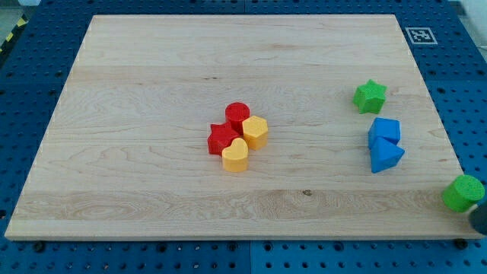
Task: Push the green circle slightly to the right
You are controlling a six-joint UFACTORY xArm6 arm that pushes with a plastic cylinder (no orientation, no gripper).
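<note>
The green circle (pixel 463 192) sits at the board's lower right, overhanging the board's right edge. A dark rounded shape (pixel 480 221) touches it from below and to the right, cut off by the view's right edge. It looks like my tip, though I cannot tell for sure. No rod shaft shows anywhere over the board.
A green star (pixel 370 96) lies at the right, with a blue block (pixel 386 130) and a blue triangle-like block (pixel 386 156) below it. In the middle, a red circle (pixel 237 114), red star (pixel 221 139), yellow hexagon (pixel 255 132) and yellow heart (pixel 235 155) form a cluster. The wooden board (pixel 152 91) rests on a blue pegboard.
</note>
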